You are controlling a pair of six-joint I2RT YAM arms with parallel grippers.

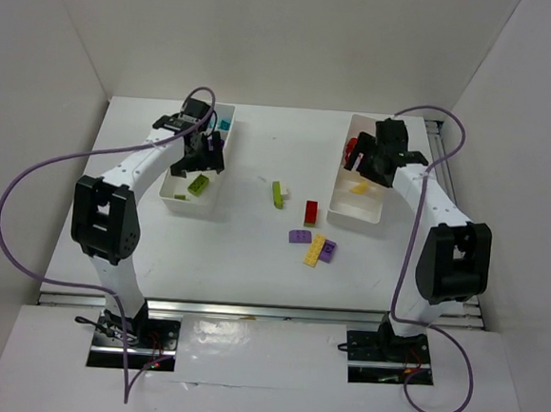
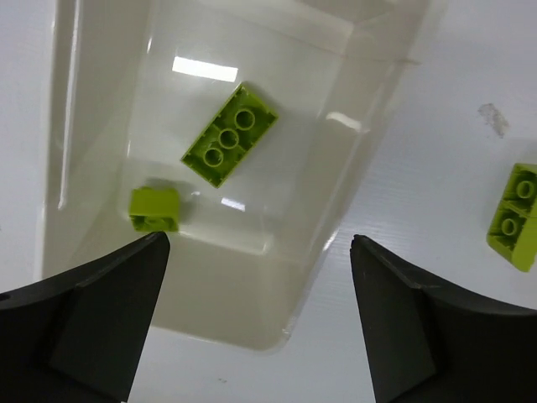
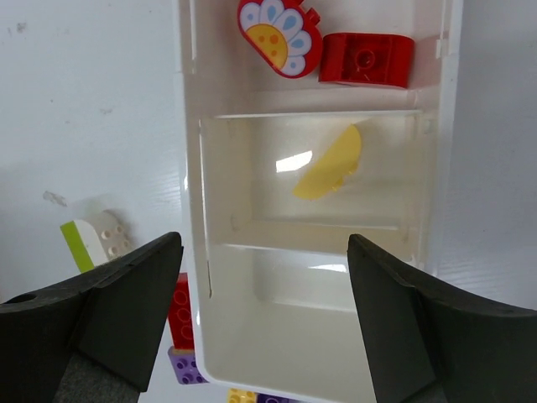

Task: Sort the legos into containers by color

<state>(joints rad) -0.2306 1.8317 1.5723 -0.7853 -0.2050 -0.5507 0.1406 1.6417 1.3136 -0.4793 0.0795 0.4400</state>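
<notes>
Both white trays stand at the back of the table. The left tray (image 1: 186, 203) (image 2: 252, 311) holds a lime green brick (image 2: 230, 134) and a smaller lime piece (image 2: 154, 208) in its near compartment. My left gripper (image 1: 201, 154) (image 2: 258, 242) hangs open and empty over that compartment. The right tray (image 1: 355, 212) (image 3: 191, 210) holds red pieces (image 3: 366, 59) in the far compartment and a yellow piece (image 3: 329, 164) in the middle one. Above its bare near compartment, my right gripper (image 1: 377, 159) (image 3: 264, 239) is open and empty.
Between the trays lie loose legos: a lime brick (image 1: 277, 195) (image 2: 516, 217), a red brick (image 1: 310, 213) (image 3: 179, 311), a purple piece (image 1: 300, 237), a yellow brick (image 1: 315, 249) and another purple brick (image 1: 328, 251). A teal piece (image 1: 224, 124) sits in the left tray's far end.
</notes>
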